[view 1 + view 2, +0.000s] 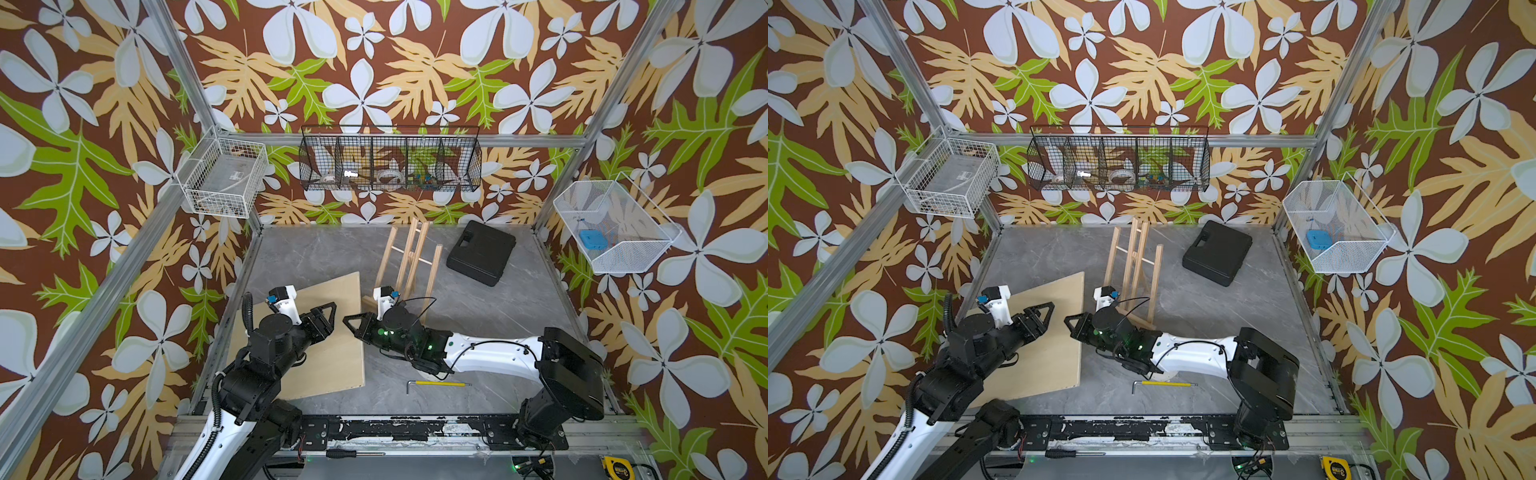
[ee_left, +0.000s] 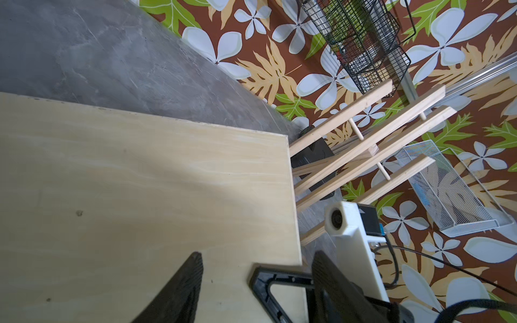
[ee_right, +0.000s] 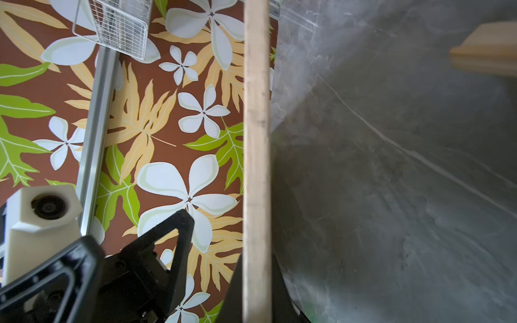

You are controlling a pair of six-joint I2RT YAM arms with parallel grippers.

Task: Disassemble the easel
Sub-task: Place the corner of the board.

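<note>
The pale slatted easel (image 1: 406, 257) stands upright and assembled, legs splayed, toward the rear centre.

Table (image 1: 311, 253) lies free beyond the board (image 1: 336, 365) (easel (image 1: 410, 257) and black case (image 1: 482, 253) stand alongside).

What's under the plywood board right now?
Only grey tabletop shows beneath the board's edge, which the right claw grips. The board covers everything farther under it.

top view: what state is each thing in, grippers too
easel, standing, assembled
board, edge clamped
right gripper, shut on board
left gripper, open over board
black case, closed, lying flat
hex key, lying loose
</note>
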